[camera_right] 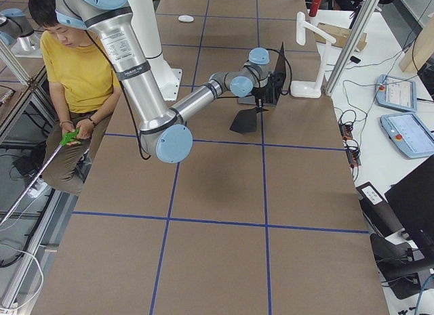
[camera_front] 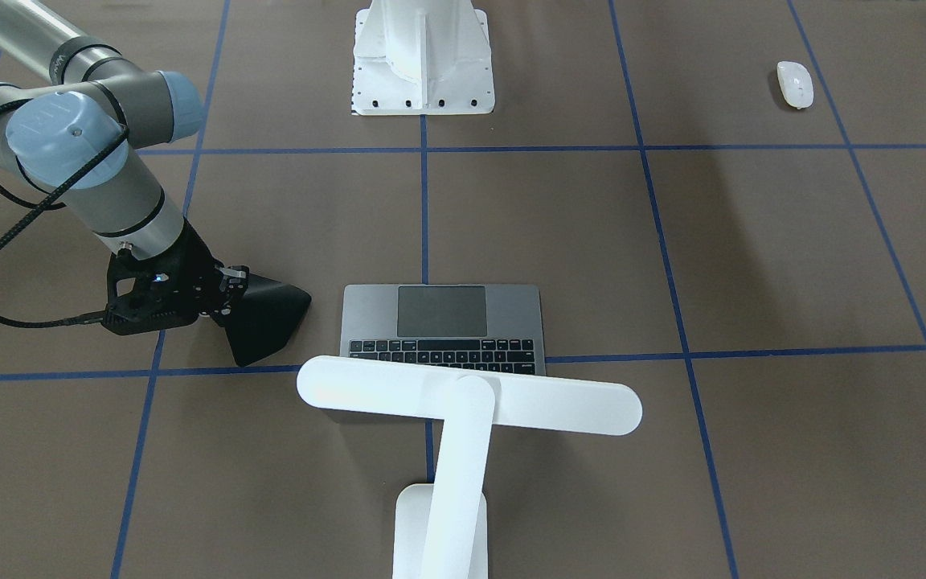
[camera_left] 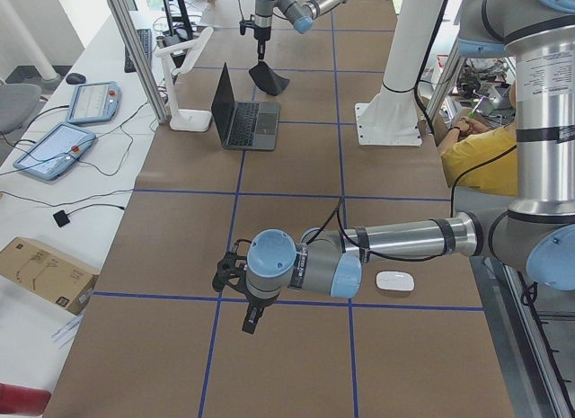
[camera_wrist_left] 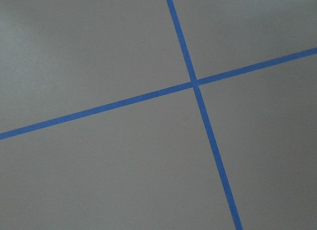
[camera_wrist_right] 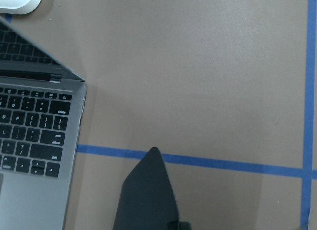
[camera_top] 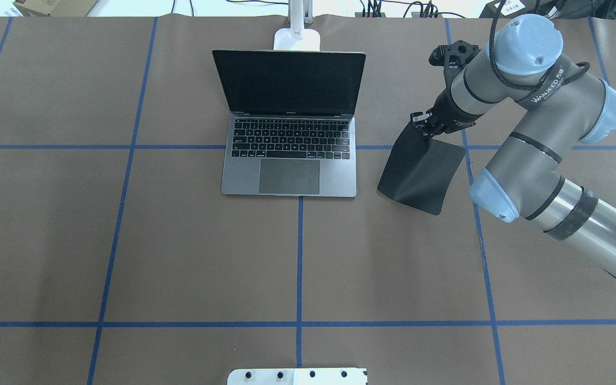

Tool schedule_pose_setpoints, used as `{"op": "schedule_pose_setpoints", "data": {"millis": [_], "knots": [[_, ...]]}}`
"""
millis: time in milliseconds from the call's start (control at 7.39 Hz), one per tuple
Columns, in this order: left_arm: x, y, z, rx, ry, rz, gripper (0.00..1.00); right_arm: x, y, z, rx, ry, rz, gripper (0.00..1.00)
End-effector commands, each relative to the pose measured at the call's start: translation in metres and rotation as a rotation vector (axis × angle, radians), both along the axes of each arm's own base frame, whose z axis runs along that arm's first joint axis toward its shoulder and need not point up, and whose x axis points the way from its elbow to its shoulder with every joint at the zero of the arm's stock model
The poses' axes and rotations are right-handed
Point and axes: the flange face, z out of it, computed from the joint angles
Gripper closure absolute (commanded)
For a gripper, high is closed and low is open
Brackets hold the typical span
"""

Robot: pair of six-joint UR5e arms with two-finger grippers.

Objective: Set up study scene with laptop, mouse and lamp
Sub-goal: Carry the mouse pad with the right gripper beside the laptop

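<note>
The laptop (camera_top: 289, 160) stands open at the table's middle, its screen toward the lamp (camera_front: 471, 402) behind it. My right gripper (camera_top: 424, 128) is shut on the top edge of a black mouse pad (camera_top: 420, 171). The pad hangs tilted, its lower edge on or just above the table to the right of the laptop. The mouse (camera_front: 795, 84) lies alone on the robot's left side, near the base. My left gripper (camera_left: 249, 321) shows only in the exterior left view, well above the table in front of the mouse (camera_left: 393, 280). I cannot tell whether it is open or shut.
The white bolted pedestal (camera_front: 423, 64) stands at the table's near middle edge. A person in a yellow shirt (camera_right: 74, 64) sits beside the robot's right. Teach pendants (camera_left: 85, 99) and a cardboard box (camera_left: 45, 270) lie on the side bench beyond the lamp.
</note>
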Motion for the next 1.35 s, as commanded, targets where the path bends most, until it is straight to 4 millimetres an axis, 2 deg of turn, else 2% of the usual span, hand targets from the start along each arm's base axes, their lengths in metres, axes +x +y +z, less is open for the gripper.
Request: {"op": "schedule_pose_setpoints", "data": {"millis": [0, 271, 406, 677, 812, 947, 1082, 1218], "knots": [[0.0, 0.0, 0.0, 0.0, 0.0, 0.0, 0.0, -0.02, -0.02, -0.002, 0.002, 0.014, 0.001, 1.0], [0.0, 0.0, 0.0, 0.001, 0.001, 0.001, 0.0, -0.019, -0.027, 0.019, 0.061, 0.049, -0.046, 1.0], [0.0, 0.0, 0.0, 0.001, 0.001, 0.001, 0.0, -0.002, -0.031, 0.036, 0.061, 0.063, -0.052, 1.0], [0.0, -0.001, -0.004, 0.008, 0.001, 0.0, 0.0, 0.01, -0.024, 0.065, 0.096, 0.097, -0.109, 1.0], [0.0, -0.001, -0.006, 0.011, 0.001, 0.0, 0.0, 0.011, -0.024, 0.065, 0.109, 0.1, -0.119, 1.0], [0.0, -0.001, -0.007, 0.014, -0.001, 0.0, 0.0, 0.025, -0.022, 0.052, 0.11, 0.058, -0.126, 1.0], [0.0, -0.001, -0.008, 0.015, 0.0, 0.0, 0.0, 0.04, -0.013, 0.041, 0.115, 0.012, -0.139, 1.0], [0.0, -0.002, -0.008, 0.017, -0.001, 0.0, 0.0, 0.043, -0.009, 0.03, 0.133, -0.002, -0.139, 1.0]]}}
